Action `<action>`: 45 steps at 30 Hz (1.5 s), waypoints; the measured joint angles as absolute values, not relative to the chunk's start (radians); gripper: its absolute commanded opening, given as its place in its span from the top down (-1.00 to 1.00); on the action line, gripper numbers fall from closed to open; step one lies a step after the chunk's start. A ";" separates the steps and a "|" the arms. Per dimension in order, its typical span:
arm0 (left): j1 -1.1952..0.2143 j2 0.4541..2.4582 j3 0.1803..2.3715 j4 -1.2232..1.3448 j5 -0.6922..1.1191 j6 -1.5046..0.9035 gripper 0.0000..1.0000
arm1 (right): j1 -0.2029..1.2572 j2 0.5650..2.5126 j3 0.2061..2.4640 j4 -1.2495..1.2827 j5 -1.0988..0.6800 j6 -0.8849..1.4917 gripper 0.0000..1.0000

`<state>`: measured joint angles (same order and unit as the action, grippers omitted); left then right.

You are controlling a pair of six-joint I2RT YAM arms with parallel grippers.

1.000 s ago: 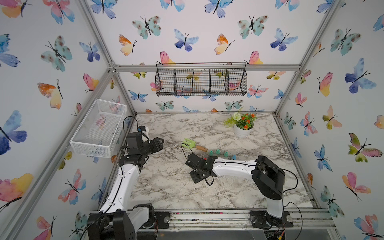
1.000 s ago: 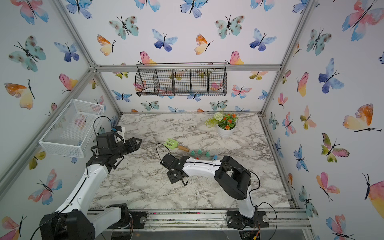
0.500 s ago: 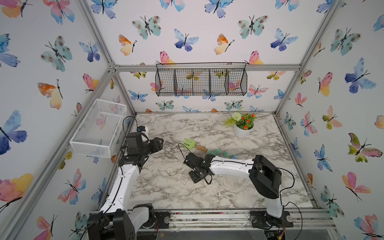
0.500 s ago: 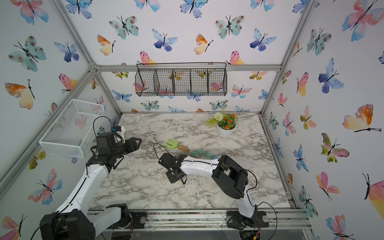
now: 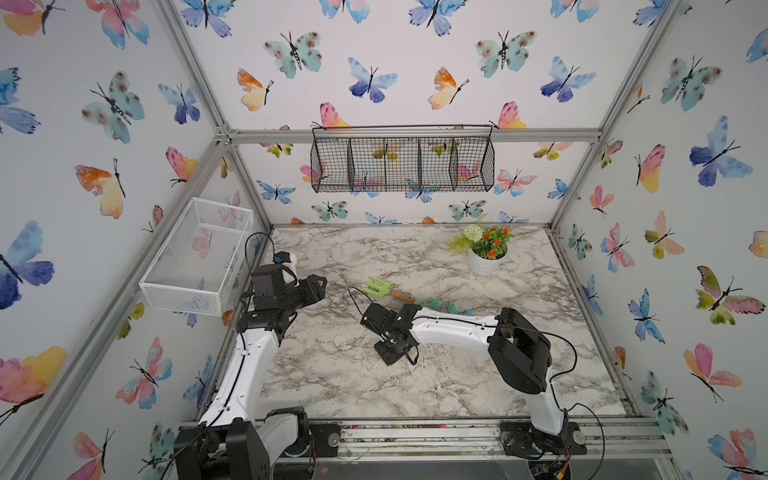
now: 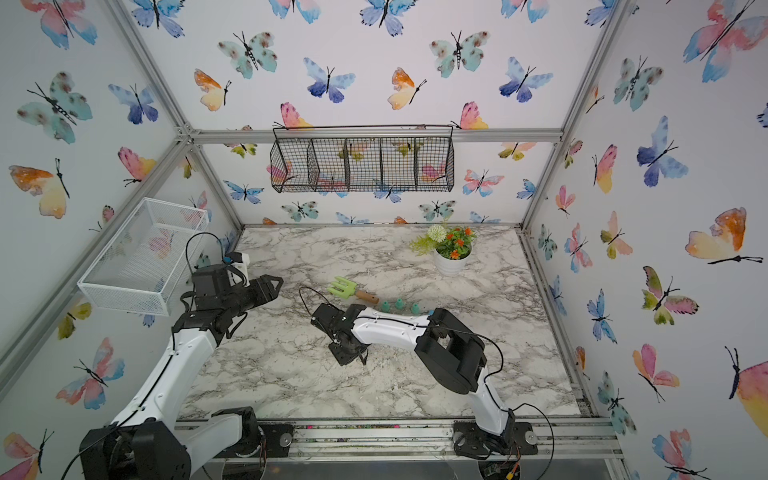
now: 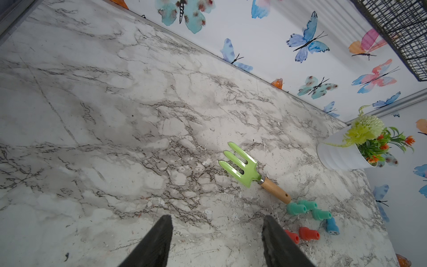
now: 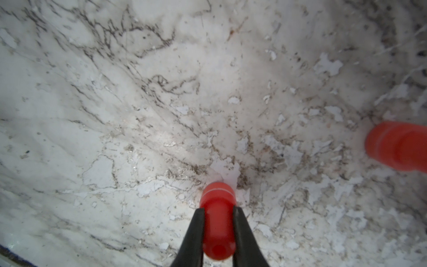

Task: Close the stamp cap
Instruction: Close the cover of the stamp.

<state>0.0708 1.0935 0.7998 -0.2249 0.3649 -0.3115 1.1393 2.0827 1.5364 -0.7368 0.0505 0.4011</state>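
Right end effector [image 8: 218, 209] clamped on red stamp [image 8: 217, 194], low over desk [image 8: 115, 92] centre; red piece [image 8: 397, 148] lying nearby. Left end effector [image 7: 216, 218] half-wide, holding nothing. White pot [image 5: 484, 266], far-right corner, holds flowers [image 5: 492, 243].

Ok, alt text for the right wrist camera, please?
The right hand is shut on a red cylindrical plastic stamp piece, over the white marble tabletop. A second red plastic piece, blurred, lies apart at the frame's edge.
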 measured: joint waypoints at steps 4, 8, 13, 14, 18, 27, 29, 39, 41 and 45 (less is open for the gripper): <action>0.073 1.093 0.800 -0.225 0.365 -0.311 -0.29 | 1.137 2.098 1.529 -0.737 0.043 0.395 0.97; 0.073 1.093 0.800 -0.225 0.365 -0.311 -0.29 | 1.135 2.097 1.517 -0.727 0.040 0.395 0.97; 0.073 1.093 0.800 -0.225 0.366 -0.311 -0.29 | 1.136 2.097 1.509 -0.717 0.042 0.399 0.97; 0.073 1.093 0.800 -0.225 0.367 -0.311 -0.29 | 1.136 2.097 1.508 -0.717 0.043 0.400 0.97; 0.077 1.096 0.800 -0.225 0.372 -0.312 -0.29 | 1.139 2.099 1.508 -0.717 0.050 0.400 0.97; 0.078 1.103 0.800 -0.224 0.378 -0.312 -0.29 | 1.139 2.095 1.508 -0.717 0.050 0.399 0.97; 0.078 1.106 0.800 -0.224 0.381 -0.312 -0.29 | 1.127 2.089 1.507 -0.715 0.046 0.398 0.97; 0.079 1.121 0.800 -0.223 0.385 -0.311 -0.29 | 1.002 2.006 1.437 -0.694 -0.024 0.378 0.97; 0.079 1.125 0.800 -0.223 0.386 -0.311 -0.29 | 0.970 1.981 1.404 -0.696 -0.023 0.368 0.97; 0.080 1.130 0.800 -0.222 0.386 -0.311 -0.29 | 0.894 1.924 1.330 -0.715 -0.012 0.345 0.97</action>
<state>0.0795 1.1297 0.7998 -0.2222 0.3862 -0.3115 0.8936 1.9240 1.3300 -0.7155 -0.0120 0.3447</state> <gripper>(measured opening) 0.644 0.198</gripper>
